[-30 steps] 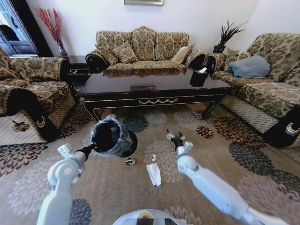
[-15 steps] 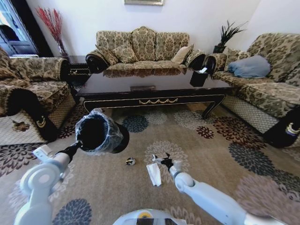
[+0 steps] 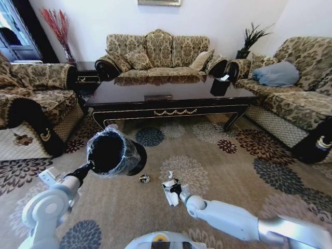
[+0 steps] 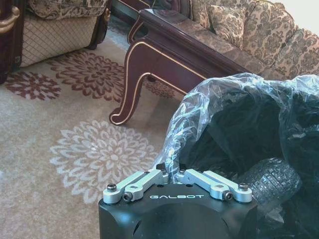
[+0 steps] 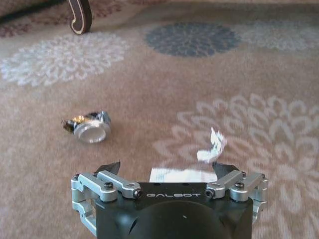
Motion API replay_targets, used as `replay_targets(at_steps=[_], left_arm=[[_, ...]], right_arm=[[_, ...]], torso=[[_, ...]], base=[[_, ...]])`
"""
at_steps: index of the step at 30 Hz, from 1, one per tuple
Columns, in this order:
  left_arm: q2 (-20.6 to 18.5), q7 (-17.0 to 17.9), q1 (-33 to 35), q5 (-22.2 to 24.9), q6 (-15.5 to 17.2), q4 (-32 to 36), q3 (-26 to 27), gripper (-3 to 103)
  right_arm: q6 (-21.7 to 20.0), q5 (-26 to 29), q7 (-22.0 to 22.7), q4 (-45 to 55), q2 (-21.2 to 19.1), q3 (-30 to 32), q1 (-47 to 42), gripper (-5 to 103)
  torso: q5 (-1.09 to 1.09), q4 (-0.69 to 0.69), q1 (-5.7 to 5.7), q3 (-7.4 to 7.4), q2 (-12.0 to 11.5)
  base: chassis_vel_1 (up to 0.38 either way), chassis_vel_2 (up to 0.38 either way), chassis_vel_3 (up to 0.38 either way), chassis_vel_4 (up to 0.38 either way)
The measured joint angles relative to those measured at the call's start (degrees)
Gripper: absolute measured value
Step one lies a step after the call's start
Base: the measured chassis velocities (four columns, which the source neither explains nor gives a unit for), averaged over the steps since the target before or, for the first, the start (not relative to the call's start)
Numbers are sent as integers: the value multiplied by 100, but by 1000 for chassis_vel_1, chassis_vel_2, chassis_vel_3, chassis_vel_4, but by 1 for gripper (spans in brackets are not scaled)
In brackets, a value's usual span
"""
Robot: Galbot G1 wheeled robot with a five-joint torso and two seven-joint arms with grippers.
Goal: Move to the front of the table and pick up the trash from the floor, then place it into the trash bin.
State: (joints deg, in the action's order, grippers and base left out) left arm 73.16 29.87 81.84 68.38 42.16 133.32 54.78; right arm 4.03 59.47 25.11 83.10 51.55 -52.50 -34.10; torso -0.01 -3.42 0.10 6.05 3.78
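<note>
I'd dropped the right gripper [image 3: 174,188] from mid-air at centre frame onto the white paper [image 3: 169,196] at lower centre of the head view, jaws spread wide either side of it, nothing gripped yet. The left gripper [image 4: 175,175] stayed clamped on the liner of the bin [image 3: 114,153], held up at centre-left. The dark wad [image 5: 87,127] and the scrap [image 5: 212,147] lay beside the paper; I judged the grasp was next.

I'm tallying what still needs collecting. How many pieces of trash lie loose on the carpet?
3. The long white paper piece lies under the open right tool, the tiny white scrap just beyond it, and the dark shiny wad nearer the bin. The arms may hide more.
</note>
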Motion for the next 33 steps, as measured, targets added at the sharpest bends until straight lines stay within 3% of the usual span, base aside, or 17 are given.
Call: replay_targets(at_steps=[2,5,14,33], left_arm=[[-9,-5,10,-1,0,10,25,2],[-24,-12,43,0,0,36,78,2],[-47,-16,87,-25,0,44,76,2],[-25,-43,98,-91,-2,53,33,2]], right_arm=[[-22,36,78,-32,30,-51,0,100],[-222,262,550,-129,168,-82,-40,100],[-641,408,1110,-400,476,199,-256,100],[-720,182,1346,-1095,1113,254,-396,100]], torso=[[1,0,0,0,0],[1,0,0,0,0],[0,0,0,0,-1],[0,0,0,0,-1]], base=[[0,0,0,0],[0,0,0,0],[0,0,0,0],[0,0,0,0]])
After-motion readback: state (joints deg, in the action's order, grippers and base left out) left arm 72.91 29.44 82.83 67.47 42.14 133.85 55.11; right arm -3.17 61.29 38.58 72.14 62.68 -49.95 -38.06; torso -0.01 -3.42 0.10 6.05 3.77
